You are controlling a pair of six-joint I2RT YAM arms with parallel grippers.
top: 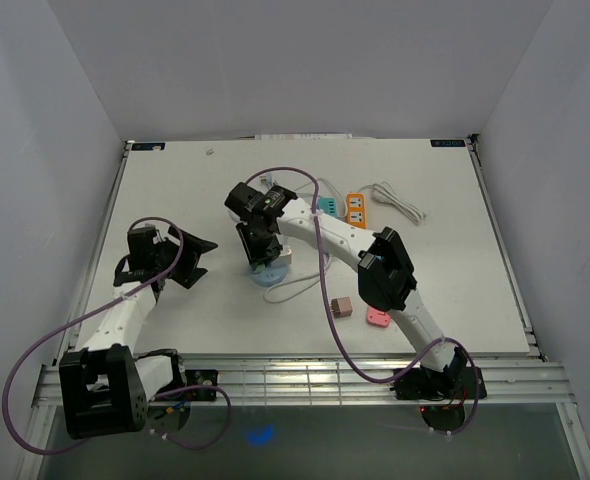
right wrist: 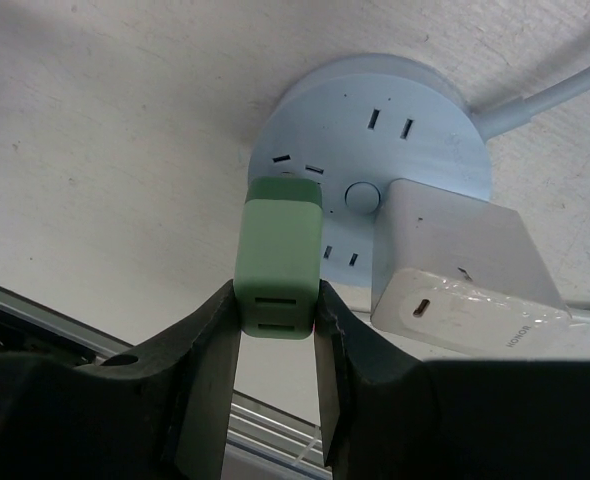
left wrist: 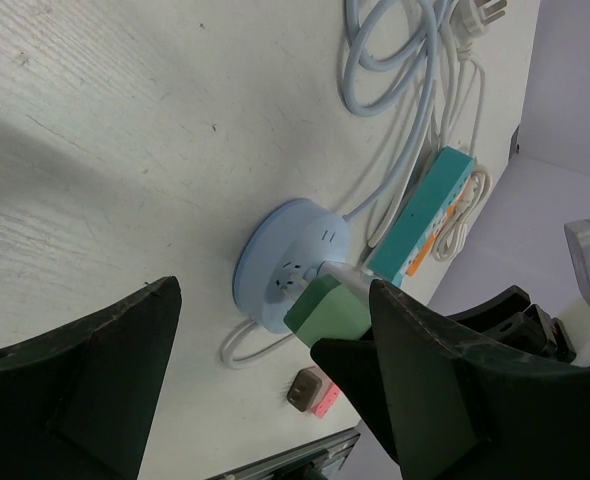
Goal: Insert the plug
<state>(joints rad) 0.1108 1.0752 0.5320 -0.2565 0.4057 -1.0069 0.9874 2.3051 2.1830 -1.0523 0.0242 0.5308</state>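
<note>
Right gripper [right wrist: 275, 310] clamps green plug [right wrist: 278, 250] at round blue socket hub [right wrist: 415, 100], probably needing a firm push home; left gripper [left wrist: 275, 300] gapes wide.

Bright, even light throughout; a soft shadow bands the table [left wrist: 125, 120]; close foreground edges slightly soft.

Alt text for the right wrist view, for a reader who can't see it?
The right pincer grips a green plug at a round pale-blue socket hub on the white table. A white charger sits in the hub beside it.
</note>
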